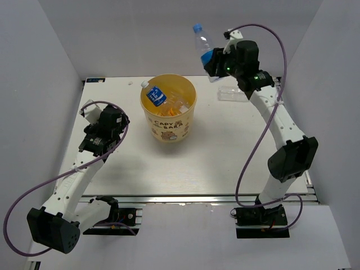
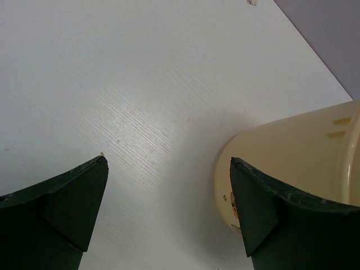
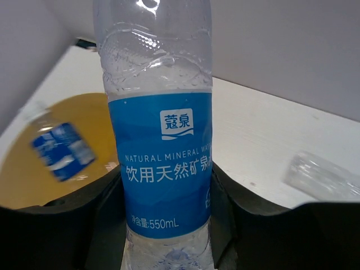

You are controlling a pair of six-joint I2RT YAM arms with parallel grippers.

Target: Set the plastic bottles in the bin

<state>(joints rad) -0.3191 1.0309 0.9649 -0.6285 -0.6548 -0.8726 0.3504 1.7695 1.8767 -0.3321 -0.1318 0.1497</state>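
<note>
My right gripper point(image 1: 214, 63) is shut on a clear plastic bottle with a blue label point(image 1: 203, 48), held in the air to the right of the bin and behind it. In the right wrist view the fingers clamp that bottle point(image 3: 160, 157) at the lower edge of its label. The yellow-orange bin point(image 1: 169, 128) stands mid-table, and another blue-labelled bottle point(image 1: 154, 94) leans in it at the left rim. A plain clear bottle point(image 1: 232, 94) lies on the table under my right arm. My left gripper point(image 2: 167, 163) is open over bare table beside the bin's wall point(image 2: 298, 152).
White walls close in the table at the left, back and right. The table's near edge carries both arm bases. In the right wrist view the bin point(image 3: 22, 174) lies lower left and the lying clear bottle point(image 3: 320, 177) at the right.
</note>
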